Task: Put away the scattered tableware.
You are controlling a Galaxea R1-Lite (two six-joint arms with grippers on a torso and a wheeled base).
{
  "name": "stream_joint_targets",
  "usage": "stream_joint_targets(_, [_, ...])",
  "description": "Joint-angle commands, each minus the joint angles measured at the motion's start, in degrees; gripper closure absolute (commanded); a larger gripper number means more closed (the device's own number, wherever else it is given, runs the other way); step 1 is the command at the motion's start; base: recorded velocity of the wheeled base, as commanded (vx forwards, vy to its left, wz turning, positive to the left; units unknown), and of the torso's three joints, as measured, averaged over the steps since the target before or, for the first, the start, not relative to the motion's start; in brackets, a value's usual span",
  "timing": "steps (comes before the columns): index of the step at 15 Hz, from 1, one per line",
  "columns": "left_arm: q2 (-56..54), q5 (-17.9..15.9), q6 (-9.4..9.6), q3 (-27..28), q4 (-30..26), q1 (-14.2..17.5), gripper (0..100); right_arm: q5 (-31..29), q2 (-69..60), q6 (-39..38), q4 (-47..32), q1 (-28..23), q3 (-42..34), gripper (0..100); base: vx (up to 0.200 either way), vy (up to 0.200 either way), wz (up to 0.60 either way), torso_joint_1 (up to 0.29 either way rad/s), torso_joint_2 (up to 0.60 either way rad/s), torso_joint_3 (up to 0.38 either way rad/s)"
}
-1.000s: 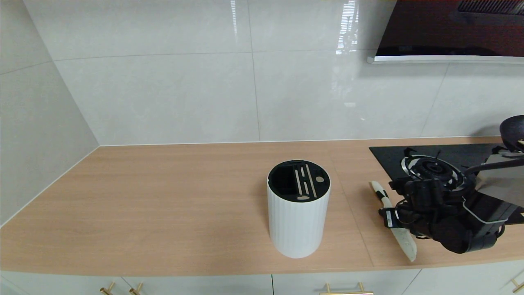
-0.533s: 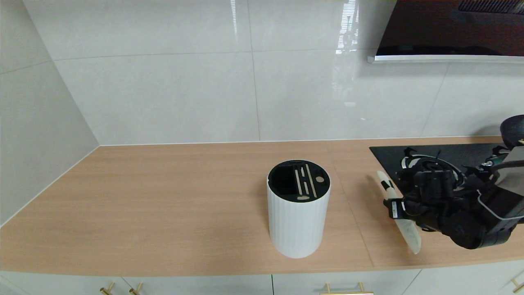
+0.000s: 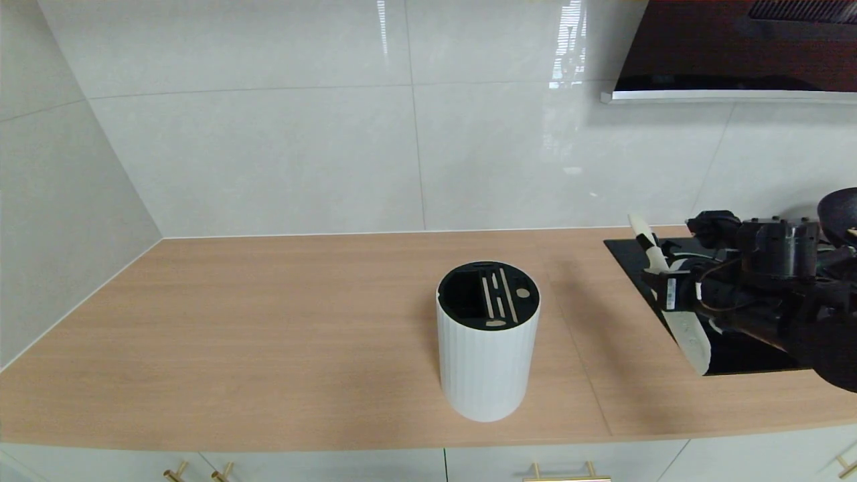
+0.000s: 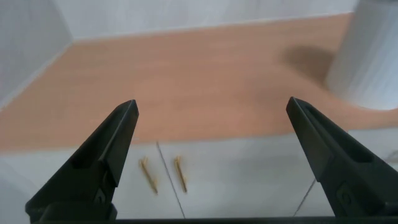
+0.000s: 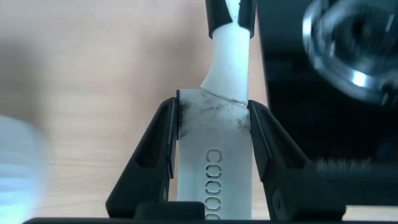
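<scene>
A white knife [image 3: 683,321] with a white-and-black handle hangs in the air above the stove's left edge, blade sloping down toward the counter front. My right gripper [image 3: 673,291] is shut on the knife [image 5: 216,162] near where blade meets handle. A white ribbed knife holder [image 3: 487,341] with a black slotted top stands on the wooden counter [image 3: 268,321], well left of the knife. My left gripper [image 4: 211,134] is open over the counter's front edge, with nothing between its fingers; the holder [image 4: 367,62] stands off to one side of it.
A black stove [image 3: 723,301] with a burner lies at the counter's right end, with a dark pan [image 3: 838,215] at the far right. A tiled wall runs behind, and a range hood [image 3: 730,53] hangs above. Drawers with gold handles [image 4: 161,174] lie below the counter edge.
My right gripper has lifted the knife off the counter, carrying it up and back over the stove's edge. The holder has not moved.
</scene>
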State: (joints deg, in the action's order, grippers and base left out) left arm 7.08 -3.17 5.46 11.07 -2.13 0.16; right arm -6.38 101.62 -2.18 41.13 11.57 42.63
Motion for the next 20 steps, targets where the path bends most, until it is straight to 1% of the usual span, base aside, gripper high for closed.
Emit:
stream_joint_targets(1, [24.56, -7.55, 0.87, 19.52, -2.26, 0.02, 0, -0.13, -7.31, -0.1, -0.79, 6.01, 3.51, 100, 0.0, 0.0, 0.0, 0.0, 0.0, 0.0])
stream_joint_targets(2, [31.15, -9.31, 0.87, 23.47, -2.26, -0.07, 0, -0.74, -7.67, -0.19, -0.79, 8.03, 4.65, 100, 0.0, 0.0, 0.0, 0.0, 0.0, 0.0])
stream_joint_targets(3, [39.24, -10.28, -0.28, 27.43, -1.82, -2.53, 0, -2.33, -7.84, -0.19, -0.7, 10.23, 5.18, 100, 0.0, 0.0, 0.0, 0.0, 0.0, 0.0])
stream_joint_targets(4, [44.51, -10.28, -2.91, 29.45, -0.24, -6.49, 0, -3.47, -7.75, -0.63, -0.7, 12.25, 5.18, 100, 0.0, 0.0, 0.0, 0.0, 0.0, 0.0])
stream_joint_targets(5, [47.59, -10.28, -5.64, 29.8, 1.96, -9.21, 0, -3.82, -7.75, -0.89, -0.7, 13.39, 5.09, 100, 0.0, 0.0, 0.0, 0.0, 0.0, 0.0])
stream_joint_targets(6, [53.91, -10.37, -13.46, 29.54, 10.4, -15.54, 0, -3.82, -8.11, -1.42, -0.53, 15.5, 5.09, 100, 0.0, 0.0, 0.0, 0.0, 0.0, 0.0])
stream_joint_targets(7, [58.4, -10.45, -18.12, 28.92, 16.64, -18.97, 0, -3.82, -8.63, -2.48, -0.35, 16.91, 4.92, 100, 0.0, 0.0, 0.0, 0.0, 0.0, 0.0])
stream_joint_targets(8, [62.35, -10.45, -19.44, 28.31, 21.56, -20.2, 0, -3.82, -9.34, -3.44, -0.35, 18.58, 4.74, 100, 0.0, 0.0, 0.0, 0.0, 0.0, 0.0])
stream_joint_targets(9, [66.83, -10.37, -19.35, 27.87, 26.92, -20.99, 0, -3.73, -10.13, -3.53, -0.35, 20.25, 4.13, 100, 0.0, 0.0, 0.0, 0.0, 0.0, 0.0])
stream_joint_targets(10, [69.91, -10.28, -19.79, 27.6, 31.31, -22.13, 0, -3.82, -10.92, -3.44, -0.35, 22.36, 3.42, 100, 0.0, 0.0, 0.0, 0.0, 0.0, 0.0])
stream_joint_targets(11, [72.46, -10.28, -21.63, 27.69, 34.83, -24.68, 0, -4.0, -11.44, -3.44, -0.35, 24.64, 3.34, 100, 0.0, 0.0, 0.0, 0.0, 0.0, 0.0])
stream_joint_targets(12, [73.51, -10.19, -24.01, 27.87, 36.06, -27.05, 0, -4.7, -11.97, -3.44, -0.7, 25.96, 3.34, 100, 0.0, 0.0, 0.0, 0.0, 0.0, 0.0])
stream_joint_targets(14, [75.89, -10.45, -33.23, 29.36, 37.38, -34.26, 0, -6.63, -12.68, -3.62, -0.7, 31.15, 3.42, 100, 0.0, 0.0, 0.0, 0.0, 0.0, 0.0])
stream_joint_targets(15, [77.73, -10.37, -35.87, 30.85, 37.73, -35.75, 0, -6.81, -12.85, -3.71, -0.7, 32.46, 3.51, 100, 0.0, 0.0, 0.0, 0.0, 0.0, 0.0])
stream_joint_targets(16, [78.7, -10.37, -36.84, 31.47, 38.08, -36.11, 0, -6.9, -13.03, -4.94, -0.79, 35.36, 3.51, 100, 0.0, 0.0, 0.0, 0.0, 0.0, 0.0])
stream_joint_targets(17, [81.42, -10.37, -38.51, 31.65, 40.98, -36.46, 0, -7.07, -12.85, -6.69, -1.67, 38.27, 3.6, 100, 0.0, 0.0, 0.0, 0.0, 0.0, 0.0])
stream_joint_targets(18, [83.71, -10.19, -39.3, 31.73, 43.97, -37.07, 0, -7.07, -12.94, -6.69, -3.25, 39.67, 3.6, 100, 0.0, 0.0, 0.0, 0.0, 0.0, 0.0])
stream_joint_targets(19, [84.59, -10.01, -39.74, 31.65, 45.38, -37.51, 0, -7.25, -12.85, -6.69, -3.87, 40.29, 3.6, 100, 0.0, 0.0, 0.0, 0.0, 0.0, 0.0])
stream_joint_targets(20, [86.43, -9.14, -40.62, 31.21, 49.68, -38.57, 0, -7.42, -12.76, -6.87, -4.74, 41.96, 3.69, 100, 0.0, 0.0, 0.0, 0.0, 0.0, 0.0])
